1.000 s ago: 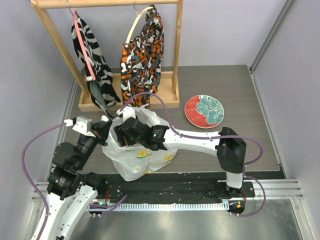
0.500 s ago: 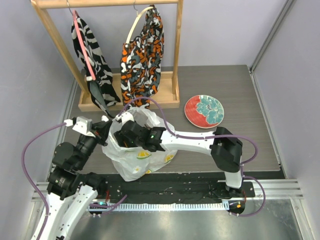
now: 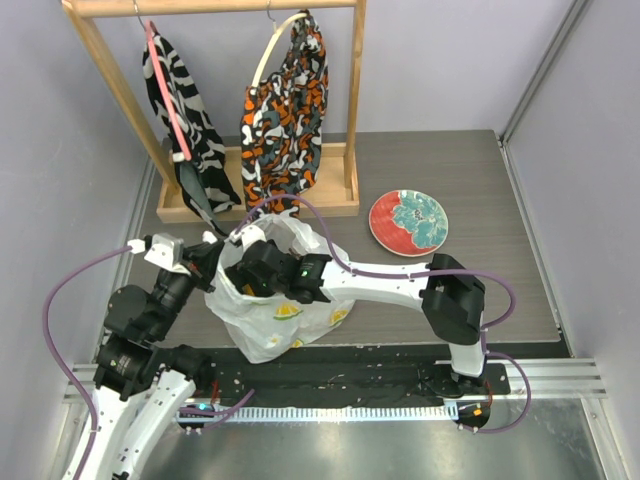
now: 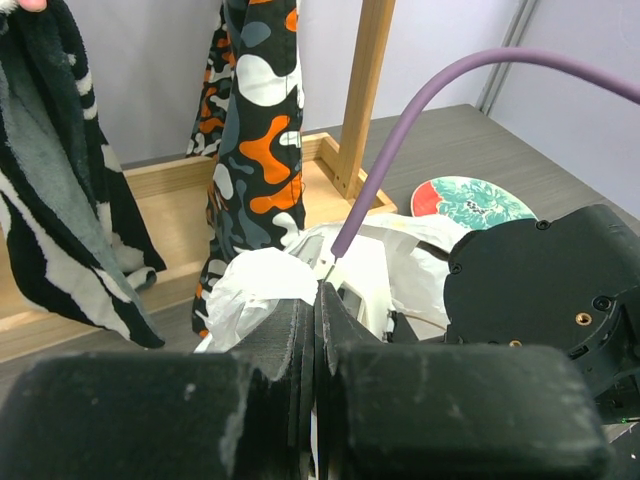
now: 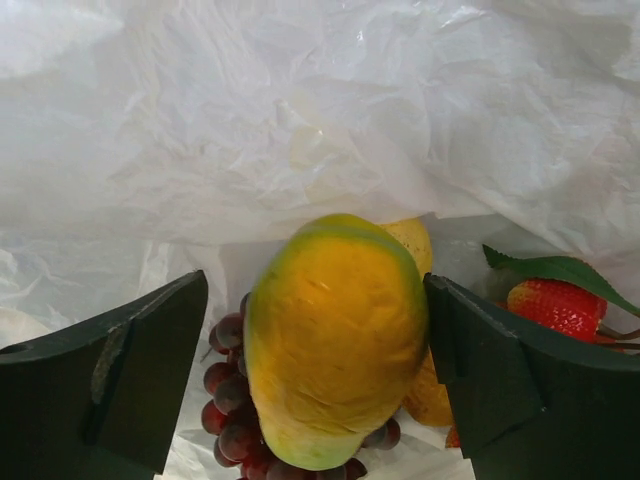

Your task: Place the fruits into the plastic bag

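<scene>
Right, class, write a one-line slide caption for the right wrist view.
Open right end effector straddling an orange-green toy mango atop dark purple grapes inside the crinkly white plastic bag.

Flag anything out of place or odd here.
Nothing stands out. The mango, grapes and a red berry lie inside the plastic bag; the plate sits flat; the zebra cloth and orange cloth hang on the rack.

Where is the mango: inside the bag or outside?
Inside: the mango lies over the grapes, plastic bag all around.
</scene>
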